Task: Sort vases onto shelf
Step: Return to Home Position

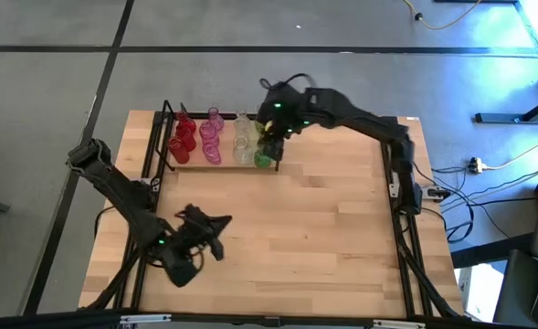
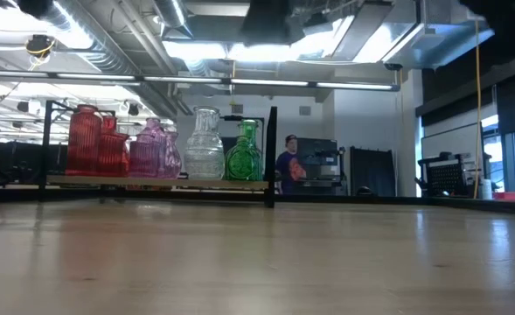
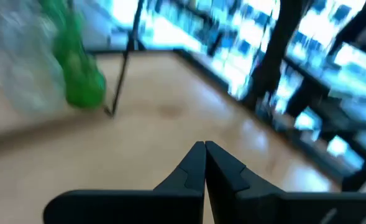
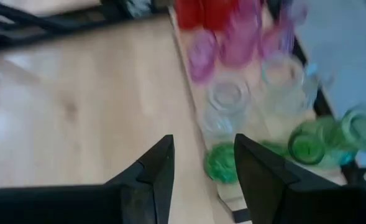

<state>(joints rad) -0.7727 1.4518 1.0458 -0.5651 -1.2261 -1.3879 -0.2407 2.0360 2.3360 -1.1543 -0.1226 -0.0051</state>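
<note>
Light wood runs bare across most of the table (image 1: 323, 238) when I look down on it. At about 8 o'clock from its centre, the left gripper (image 1: 214, 245) sits over the boards. Only its wrist view shows the fingers (image 3: 192, 165) pressed tip to tip, clenched on nothing.

At 11 o'clock stands the shelf (image 1: 225, 165), carrying the vases grouped by colour: red vases (image 1: 184, 137), pink vases (image 1: 212, 139), clear vases (image 1: 242, 142), then green vases (image 1: 264, 157) at its right end. At 12 o'clock the right gripper (image 1: 270, 137) hovers over the green ones. Its wrist view shows the fingers (image 4: 155, 165) spread apart, released, with green glass showing through the gap.

The low view alone shows the vases standing upright, and a person (image 2: 288, 171) far back under long ceiling lights (image 2: 240, 48). From 3 to 6 o'clock the tabletop lies open to its edges, and grey floor (image 1: 250, 73) surrounds it.
</note>
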